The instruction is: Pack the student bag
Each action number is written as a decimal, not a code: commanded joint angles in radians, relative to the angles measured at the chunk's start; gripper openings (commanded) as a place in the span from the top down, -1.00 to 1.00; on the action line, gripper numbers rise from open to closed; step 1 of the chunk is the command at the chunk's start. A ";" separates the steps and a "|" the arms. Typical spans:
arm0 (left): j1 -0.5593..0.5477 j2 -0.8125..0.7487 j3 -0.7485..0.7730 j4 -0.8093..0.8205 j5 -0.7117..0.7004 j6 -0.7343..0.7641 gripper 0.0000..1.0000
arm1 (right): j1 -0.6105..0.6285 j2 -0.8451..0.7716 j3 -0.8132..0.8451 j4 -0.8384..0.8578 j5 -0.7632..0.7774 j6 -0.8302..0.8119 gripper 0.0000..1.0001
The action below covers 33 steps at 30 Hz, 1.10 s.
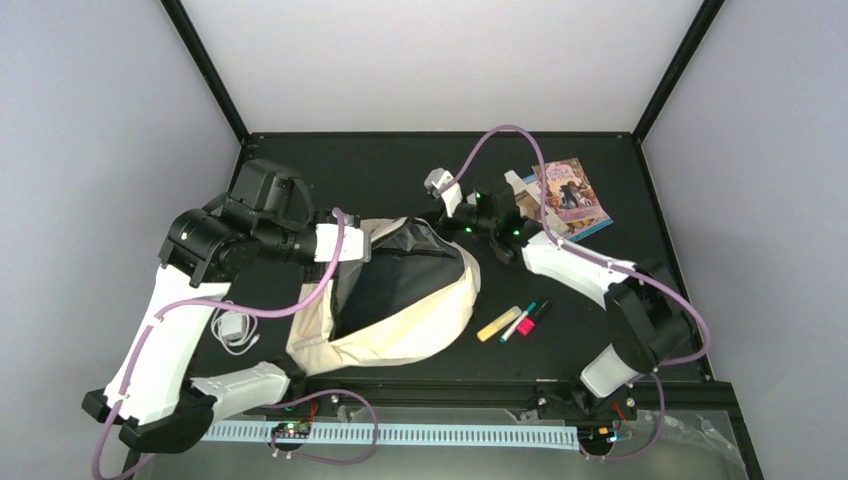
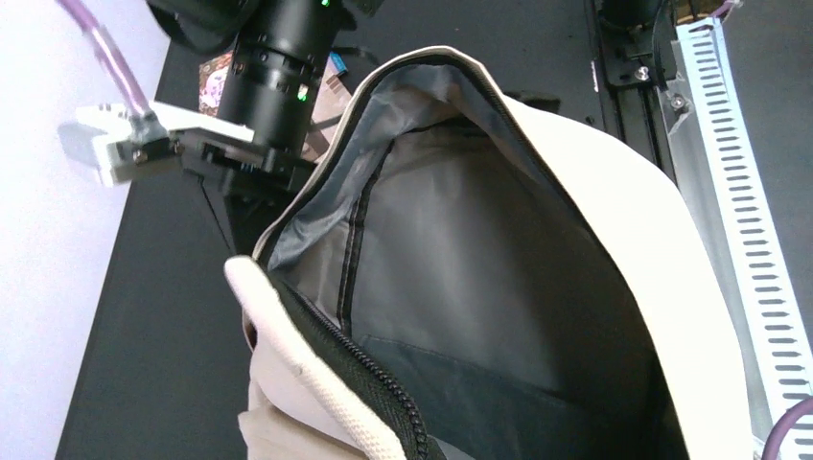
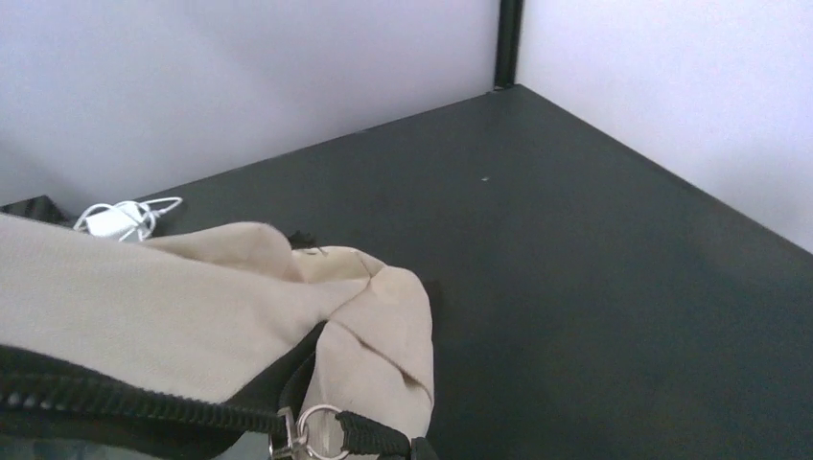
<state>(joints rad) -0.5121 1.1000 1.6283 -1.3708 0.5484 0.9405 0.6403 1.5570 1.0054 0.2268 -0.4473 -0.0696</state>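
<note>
Working outward from the arm bases: a white charger (image 1: pixel 235 328) with coiled cable lies just left of the student bag (image 1: pixel 400 335), on its near side. Right of the bag sit a yellow highlighter (image 1: pixel 498 324), a white-and-teal marker (image 1: pixel 520 322) and a black pen (image 1: pixel 540 312), side by side, none touching the fabric.

The bag lies mid-surface (image 1: pixel 400 170), main zipper undone, mouth gaping, grey lining showing.

Left pincer (image 1: pixel 352 243) is at the bag's far-left rim, jaws together, clamped on the rim edge. Its fingers don't show in its own wrist view, where the zipper teeth run to the bottom of the frame.

Right pincer (image 1: pixel 455 222) is at the bag's far-right rim, jaws together on that rim. Its wrist view shows the zipper and a metal ring at the bottom edge. The mouth is stretched between the two pincers.

Beyond the bag, far right: books (image 1: pixel 570 192), picture cover up, well apart from the bag.
</note>
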 commanded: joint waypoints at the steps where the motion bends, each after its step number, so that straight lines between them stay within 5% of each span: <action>1: -0.015 -0.027 0.132 -0.061 0.197 0.027 0.97 | -0.077 0.130 0.042 -0.076 0.055 -0.007 0.98; 8: -0.009 -0.031 0.127 0.050 -0.040 -0.073 0.97 | -0.088 0.130 0.042 -0.062 0.056 0.024 0.98; 16: 0.008 -0.002 0.164 0.155 -0.034 -0.171 0.97 | -0.211 0.085 -0.019 0.000 0.062 0.150 0.98; 30: 0.083 -0.065 -0.568 0.408 -0.430 0.018 0.97 | -0.080 -0.252 -0.391 0.077 0.100 0.240 0.98; 33: 0.077 -0.061 -0.694 0.438 -0.400 0.031 0.71 | -0.025 -0.257 -0.431 0.077 0.112 0.263 0.98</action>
<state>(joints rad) -0.4419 1.0611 1.0359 -0.9836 0.2199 0.9165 0.5644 1.3220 0.6102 0.2722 -0.3912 0.1429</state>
